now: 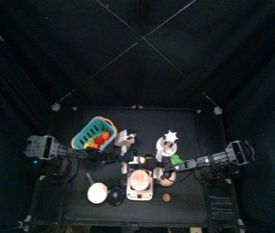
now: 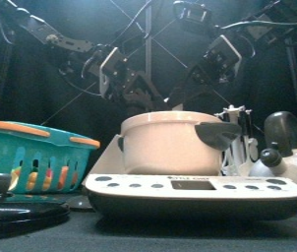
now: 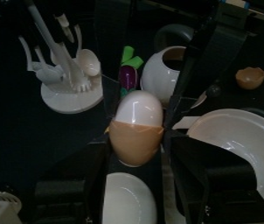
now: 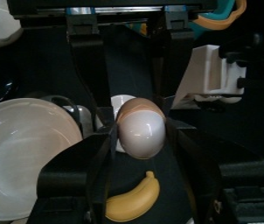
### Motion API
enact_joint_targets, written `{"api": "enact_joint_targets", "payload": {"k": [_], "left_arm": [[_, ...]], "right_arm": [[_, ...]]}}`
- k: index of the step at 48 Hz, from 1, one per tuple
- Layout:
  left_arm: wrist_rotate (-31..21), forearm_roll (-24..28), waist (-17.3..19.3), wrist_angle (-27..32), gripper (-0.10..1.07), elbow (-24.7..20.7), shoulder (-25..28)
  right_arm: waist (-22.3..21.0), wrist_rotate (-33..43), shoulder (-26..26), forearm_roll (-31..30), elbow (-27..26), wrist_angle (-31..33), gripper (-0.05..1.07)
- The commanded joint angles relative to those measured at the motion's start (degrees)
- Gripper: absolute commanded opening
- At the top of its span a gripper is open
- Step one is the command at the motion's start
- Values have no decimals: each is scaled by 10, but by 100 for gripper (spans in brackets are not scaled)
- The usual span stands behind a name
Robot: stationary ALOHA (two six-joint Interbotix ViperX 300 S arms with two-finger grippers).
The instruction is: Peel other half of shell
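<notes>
An egg (image 3: pixel 137 109) hangs between my two grippers above the table. Its far half is bare white; the near half still wears the peach-tan shell (image 3: pixel 135 142). My left gripper (image 3: pixel 137 149) is shut on the shell half. My right gripper (image 4: pixel 141 147) comes in from the opposite side and is shut on the egg's white end (image 4: pixel 142 131). In the top view the grippers meet near the table's middle (image 1: pixel 137 162). A loose peach shell half (image 3: pixel 251 77) lies on the table, also in the top view (image 1: pixel 167 197). In the front view the egg is hidden.
A cream-white pot (image 2: pixel 171 143) stands on a white toy stove at the front. A teal basket (image 1: pixel 97 135) is back left, a white rack (image 1: pixel 169 138) back right, a white pan (image 1: pixel 98 192) front left. A banana (image 4: pixel 135 201) lies below the right gripper.
</notes>
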Motion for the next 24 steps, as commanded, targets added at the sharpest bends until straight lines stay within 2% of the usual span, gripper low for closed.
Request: {"api": "enact_joint_targets", "payload": {"k": [1,10,24], "left_arm": [[-1,2,0,-6,73,-14,-6],[-1,1,3,-6,73,-9,-6],[-1,1,4,-7,73,3,-9]], "right_arm": [[-4,1,-9,-3,-4,3,71],[-3,1,-14,-2,-4,4,64],[-3,1,-29,-3,4,5,63]]}}
